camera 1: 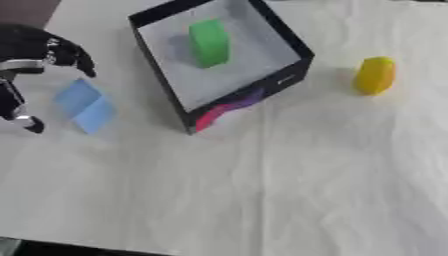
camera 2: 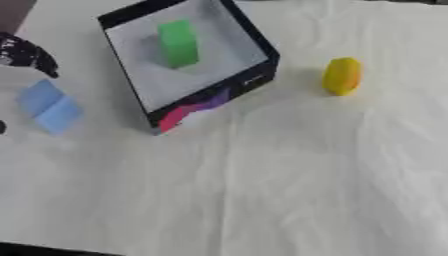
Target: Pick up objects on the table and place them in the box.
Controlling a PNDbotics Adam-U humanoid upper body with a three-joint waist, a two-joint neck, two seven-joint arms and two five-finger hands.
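A black-walled box with a pale floor stands at the upper middle, and a green block stands inside it. A light blue block lies on the table left of the box. A yellow block stands upright to the right of the box. My left hand hovers at the left edge, just beside the blue block, its fingers spread above the table without touching it; nothing is held. My right hand shows in neither view.
A white cloth covers the table, wrinkled across the front. The box's near wall carries a pink and purple patch. A dark table edge runs along the bottom left.
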